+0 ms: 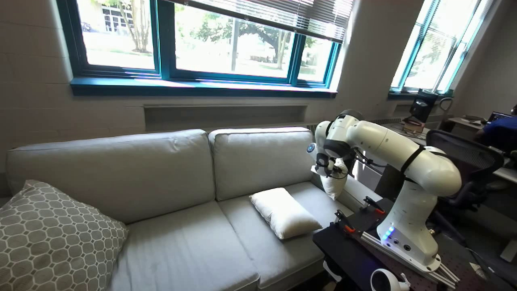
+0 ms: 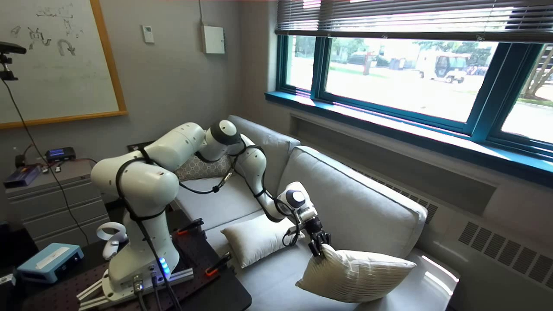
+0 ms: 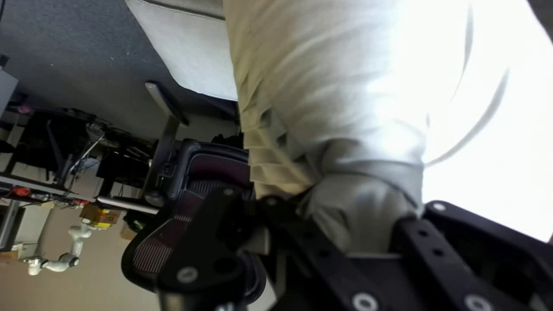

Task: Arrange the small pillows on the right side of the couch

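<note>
Because the held pillow (image 2: 358, 278) looks light and softly stuffed, the corner the gripper (image 2: 320, 247) clamps should bunch up rather than slip. It hangs at the right end of the couch (image 1: 173, 246); the other pillow (image 1: 284, 214) lies on the right seat cushion (image 1: 264, 252), likewise best pinched at a corner.

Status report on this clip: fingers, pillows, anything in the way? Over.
Fingers shut on one small pillow, fabric bunched between them. Other small pillow lying on couch. Couch arm close to held pillow, possible snag; contact unclear.
</note>
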`<move>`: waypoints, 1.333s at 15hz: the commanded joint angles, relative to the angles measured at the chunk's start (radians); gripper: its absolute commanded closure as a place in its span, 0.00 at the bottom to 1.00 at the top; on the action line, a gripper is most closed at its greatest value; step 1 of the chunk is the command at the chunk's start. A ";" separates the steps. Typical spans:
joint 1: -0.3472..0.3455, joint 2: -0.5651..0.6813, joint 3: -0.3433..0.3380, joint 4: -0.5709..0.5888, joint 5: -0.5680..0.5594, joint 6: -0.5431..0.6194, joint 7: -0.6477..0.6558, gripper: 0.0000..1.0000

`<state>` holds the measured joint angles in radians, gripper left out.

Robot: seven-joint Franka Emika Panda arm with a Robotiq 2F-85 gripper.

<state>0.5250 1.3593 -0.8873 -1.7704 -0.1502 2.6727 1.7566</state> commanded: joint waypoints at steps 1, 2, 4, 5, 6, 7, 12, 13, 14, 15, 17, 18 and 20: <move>-0.086 0.024 0.055 0.010 -0.031 -0.010 -0.065 0.95; -0.127 0.012 0.096 0.003 -0.035 -0.004 -0.117 0.95; -0.196 0.028 0.162 0.010 -0.037 0.004 -0.189 0.95; -0.227 0.031 0.193 0.014 -0.037 -0.005 -0.230 0.95; -0.261 0.030 0.224 0.026 -0.034 -0.023 -0.275 0.95; -0.288 0.025 0.249 0.029 -0.032 -0.033 -0.320 0.96; -0.335 -0.025 0.273 0.054 -0.006 -0.088 -0.417 0.53; -0.332 -0.038 0.269 0.056 -0.006 -0.099 -0.419 0.45; -0.324 -0.053 0.266 0.057 -0.008 -0.106 -0.418 0.37; -0.310 -0.075 0.260 0.051 -0.012 -0.109 -0.412 0.31; -0.277 -0.115 0.248 0.042 -0.023 -0.113 -0.398 0.15; -0.259 -0.134 0.241 0.039 -0.030 -0.116 -0.392 0.08; -0.227 -0.165 0.231 0.044 -0.043 -0.130 -0.384 0.00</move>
<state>0.2626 1.2595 -0.6464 -1.7189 -0.1679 2.5716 1.3808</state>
